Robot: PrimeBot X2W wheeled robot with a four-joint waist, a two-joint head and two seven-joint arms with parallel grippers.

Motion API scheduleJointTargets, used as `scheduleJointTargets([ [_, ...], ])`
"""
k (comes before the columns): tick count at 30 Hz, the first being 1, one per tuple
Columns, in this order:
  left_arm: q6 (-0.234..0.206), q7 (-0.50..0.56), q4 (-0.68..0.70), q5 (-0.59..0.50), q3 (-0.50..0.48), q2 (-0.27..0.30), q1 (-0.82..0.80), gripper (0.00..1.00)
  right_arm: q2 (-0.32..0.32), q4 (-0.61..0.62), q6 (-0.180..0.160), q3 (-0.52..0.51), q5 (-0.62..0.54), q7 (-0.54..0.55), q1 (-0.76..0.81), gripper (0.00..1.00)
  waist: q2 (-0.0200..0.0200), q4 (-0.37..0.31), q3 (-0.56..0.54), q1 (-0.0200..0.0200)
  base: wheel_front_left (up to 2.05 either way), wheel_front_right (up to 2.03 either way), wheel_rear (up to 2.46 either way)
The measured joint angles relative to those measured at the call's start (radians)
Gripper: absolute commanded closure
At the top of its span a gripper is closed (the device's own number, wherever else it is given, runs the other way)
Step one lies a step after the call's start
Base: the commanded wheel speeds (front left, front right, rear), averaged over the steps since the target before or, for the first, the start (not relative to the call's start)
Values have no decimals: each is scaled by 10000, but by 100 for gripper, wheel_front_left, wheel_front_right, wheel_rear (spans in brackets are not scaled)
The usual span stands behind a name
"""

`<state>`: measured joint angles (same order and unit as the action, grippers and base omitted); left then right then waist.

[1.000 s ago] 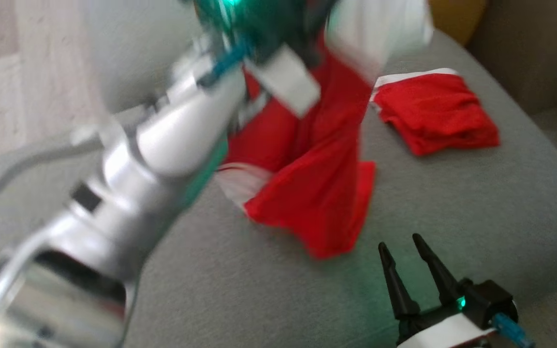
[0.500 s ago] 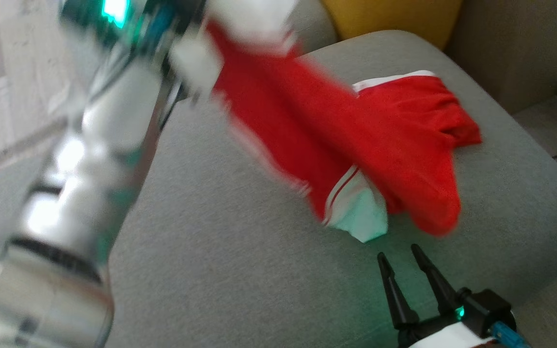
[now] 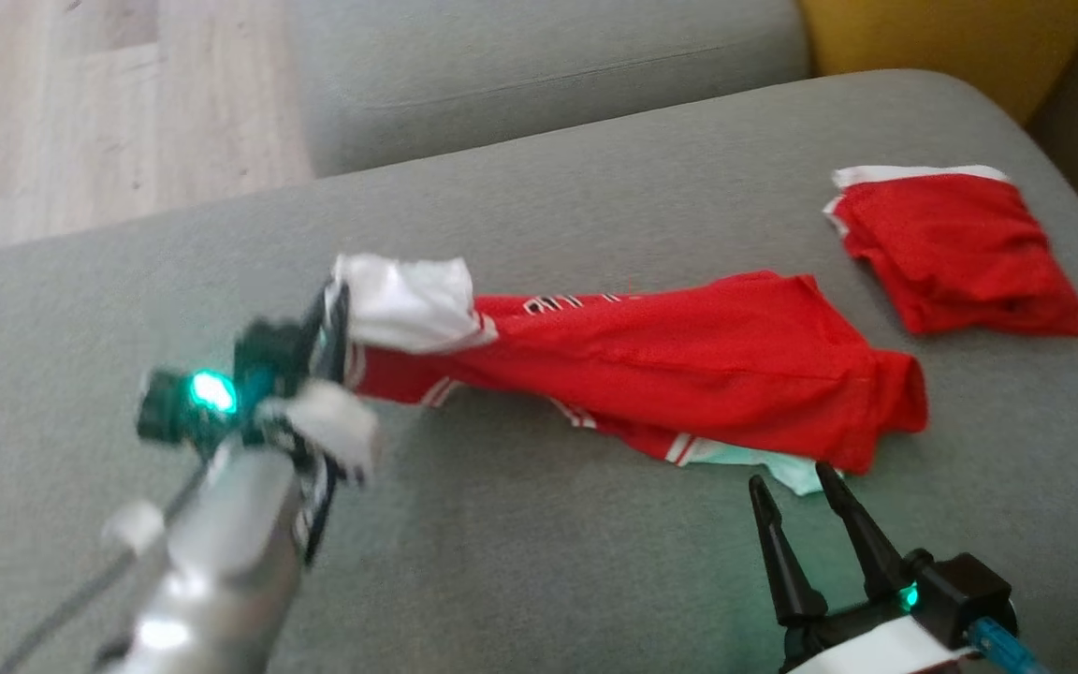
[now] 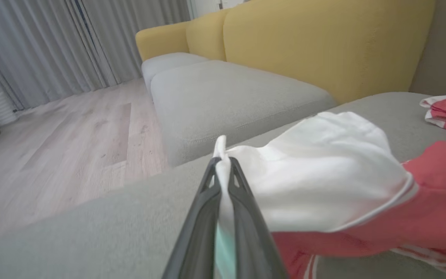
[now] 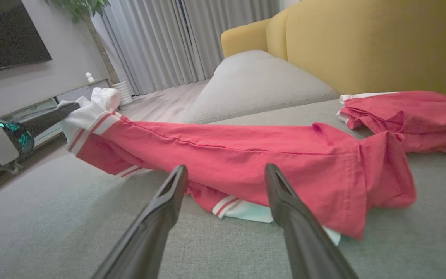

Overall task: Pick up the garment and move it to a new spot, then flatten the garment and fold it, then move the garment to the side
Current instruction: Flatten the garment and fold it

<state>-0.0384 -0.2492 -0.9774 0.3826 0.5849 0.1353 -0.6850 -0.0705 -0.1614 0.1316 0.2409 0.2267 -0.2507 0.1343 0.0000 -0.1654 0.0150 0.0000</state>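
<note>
The red shirt (image 3: 689,365) lies stretched out long across the grey sofa seat (image 3: 520,562). Most of it rests on the seat. Its left end is lifted up a little.

The left pincer (image 4: 222,164) is pinched tight on the white sleeve (image 4: 323,166) of the shirt. A thin fold of white cloth sticks up between its two dark fingers. The sleeve puffs out to one side of the fingers, and the red part hangs down from it towards the seat.

The right pincer (image 3: 792,482) is wide open and has nothing in it. It sits low, just in front of the near edge of the shirt, and its fingers point at the cloth. It is close to the shirt but not touching it. A bit of white cloth with red stripes pokes out from under the red part there.

A folded red cloth (image 3: 955,248) with a white edge lies on the same seat, on the far right side. It is near the right end of the shirt but apart from it.

Behind the seat is a yellow sofa back (image 5: 362,38). A wooden floor (image 3: 80,122) and long grey curtains (image 5: 161,42) are off to the left.
</note>
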Motion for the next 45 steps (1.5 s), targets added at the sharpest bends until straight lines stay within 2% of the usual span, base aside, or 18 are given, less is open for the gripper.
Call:
scheduleJointTargets([
  [5,-510,-2,2117,25,-320,119,2239,100,-21,61,-2,-42,-35,0,12,0,0,430,213,0,0,0,0],
  [6,-512,-2,2468,12,-301,113,2711,95,-21,65,-2,-56,-67,0,13,0,0,503,257,0,0,0,0],
  [7,-512,-2,2811,-56,-251,105,3164,65,-23,75,-2,-90,-81,0,14,0,0,573,299,0,0,0,0],
  [8,-510,-2,3118,-109,-198,102,3567,53,-25,79,-2,-111,-81,0,17,0,0,638,336,0,0,0,0],
  [9,-527,-2,3428,-144,-142,90,3940,0,-35,82,-2,-138,-81,0,21,0,0,702,369,0,0,0,0],
  [18,-1126,61,5534,-694,345,230,5541,0,-73,119,-2,-173,-81,0,31,0,0,943,386,-1,0,0,0],
  [22,-1394,387,6161,-773,268,654,5613,0,-73,140,-2,-138,-81,0,29,0,0,918,399,-1,0,0,0],
  [25,-1396,556,6460,-570,-13,859,5613,0,-73,142,0,-36,-81,0,28,0,0,842,449,0,0,0,0],
  [26,-1329,639,6558,-445,-61,903,5599,0,-73,142,-2,-17,-81,0,27,0,0,815,465,0,0,0,0],
  [32,-219,1223,6527,692,-368,1103,5370,0,-73,36,-2,21,-81,0,13,0,0,640,562,0,0,0,0],
  [35,207,1333,6149,984,-385,1152,5101,0,-75,29,-2,59,-81,0,4,0,0,559,611,0,0,0,0],
  [37,663,1530,5730,1264,-378,1160,4892,0,-90,21,0,81,-81,0,-4,0,0,493,657,0,0,0,0],
  [45,1012,1603,5007,1365,-270,1166,4555,0,-111,15,-2,81,-81,0,-23,0,0,386,774,0,0,0,0],
])
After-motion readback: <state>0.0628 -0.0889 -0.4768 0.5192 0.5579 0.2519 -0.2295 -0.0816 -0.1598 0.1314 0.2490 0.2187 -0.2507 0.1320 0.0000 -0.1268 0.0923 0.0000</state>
